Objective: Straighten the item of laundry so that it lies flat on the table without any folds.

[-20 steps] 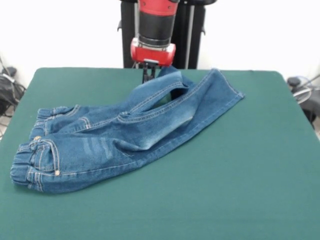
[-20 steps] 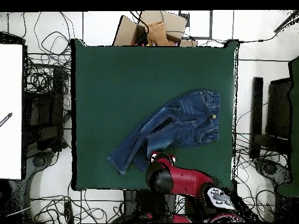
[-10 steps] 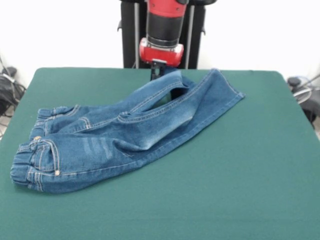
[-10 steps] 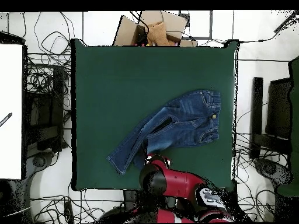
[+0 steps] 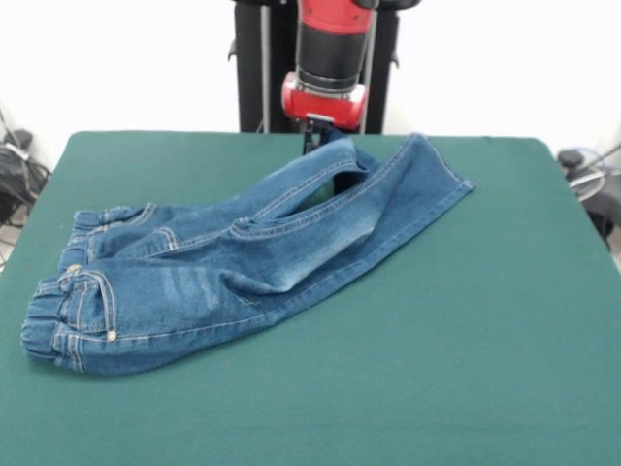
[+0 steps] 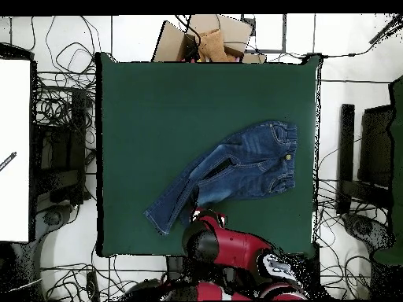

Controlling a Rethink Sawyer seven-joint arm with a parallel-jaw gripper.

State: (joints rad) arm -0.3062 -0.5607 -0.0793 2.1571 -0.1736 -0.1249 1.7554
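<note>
One item: jeans (image 5: pixel 233 262) (image 6: pixel 236 169).
Jeans position: you see them left of centre on the table (image 5: pixel 466 340) (image 6: pixel 173 102), waistband near-left, legs running far-right.
Jeans state: legs overlap and cross; folds show.
Gripper (image 5: pixel 312 144): at the far leg hem; you cannot tell finger spacing.
Arm (image 5: pixel 330 49) (image 6: pixel 228 248): red, at the far edge.

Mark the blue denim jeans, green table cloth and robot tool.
Blue denim jeans (image 5: pixel 243 257), front view, middle of the upper leg.
Dark green cloth-covered table (image 5: pixel 466 330), front view, bare cloth.
Red and black tool (image 5: pixel 310 141), front view, its tips.
</note>
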